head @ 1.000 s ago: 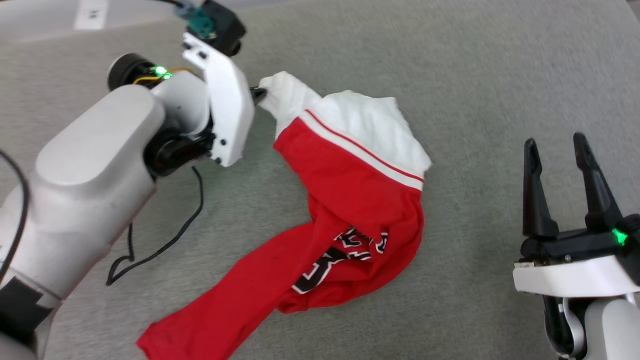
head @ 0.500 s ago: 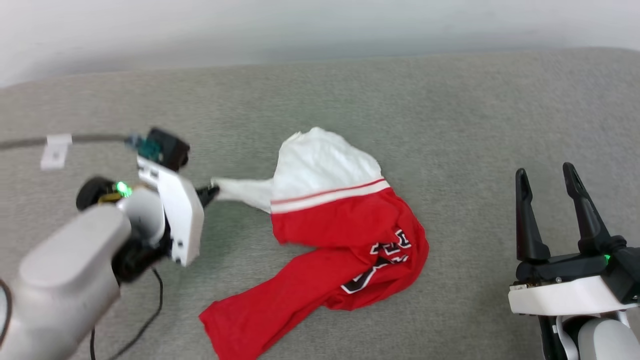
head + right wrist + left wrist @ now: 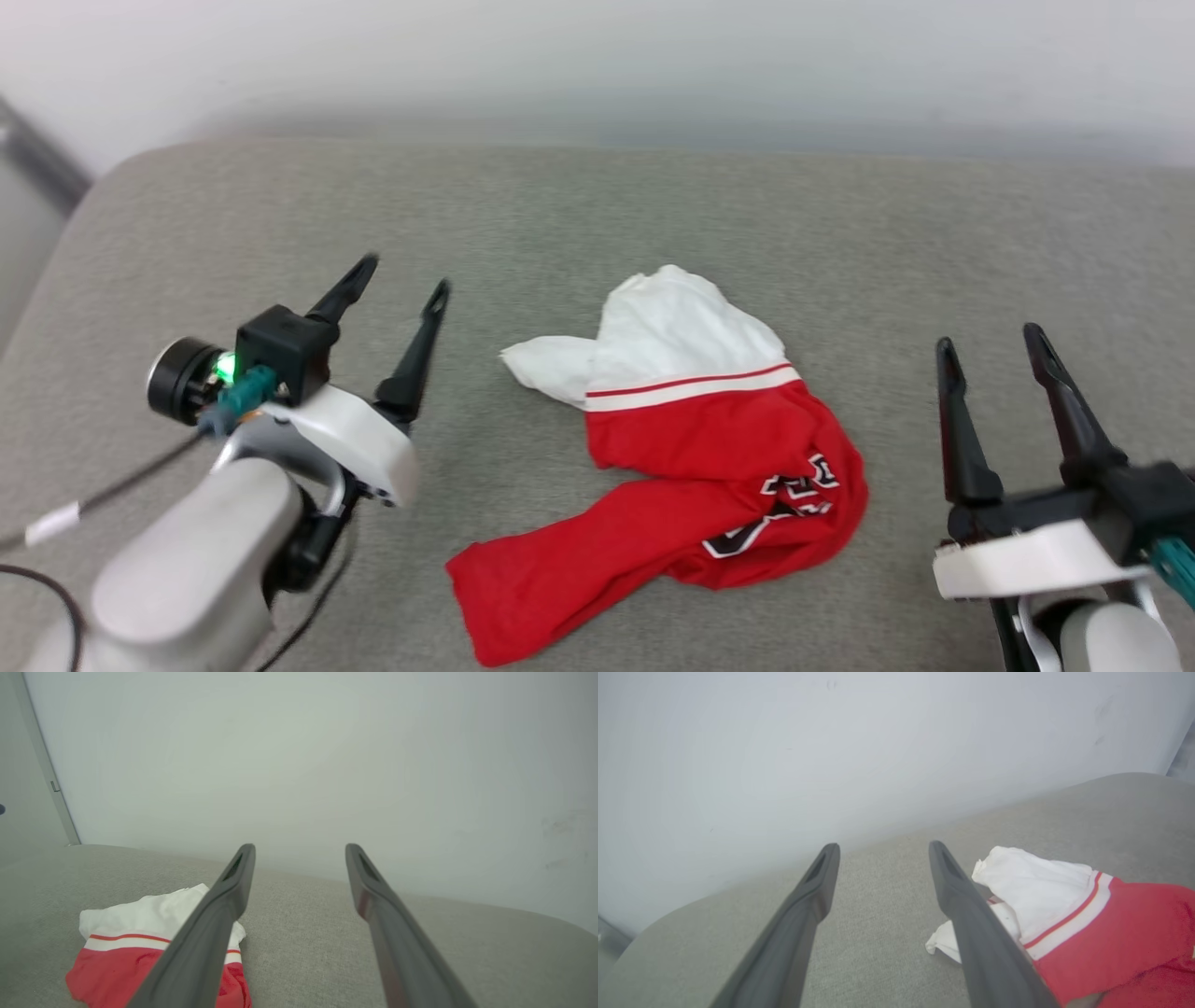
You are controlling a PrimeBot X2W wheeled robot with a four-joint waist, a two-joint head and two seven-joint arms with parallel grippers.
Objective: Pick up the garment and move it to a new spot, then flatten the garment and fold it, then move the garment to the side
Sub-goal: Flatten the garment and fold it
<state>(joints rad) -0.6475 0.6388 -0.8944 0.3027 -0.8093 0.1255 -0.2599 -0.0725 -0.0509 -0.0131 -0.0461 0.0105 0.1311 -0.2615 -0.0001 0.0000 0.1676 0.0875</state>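
The garment, a red jersey with white sleeves and striped trim, lies crumpled on the grey cushioned surface; part of its black lettering shows at the lower right. My left gripper stands open to the left of the white sleeve, apart from it, holding nothing. My right gripper is open to the garment's right, also empty. The left wrist view has the garment to the right of the open gripper. The right wrist view has the garment at lower left beside the open gripper.
A pale wall rises behind the surface's far edge. The surface's rounded left corner lies beyond my left arm. A dark cable trails from the left wrist. Bare grey surface spreads around the garment.
My left gripper has let go of the white sleeve, opened and drawn back to the left. The head camera has tilted up, so the whole scene has shifted. The garment now rests on the surface.
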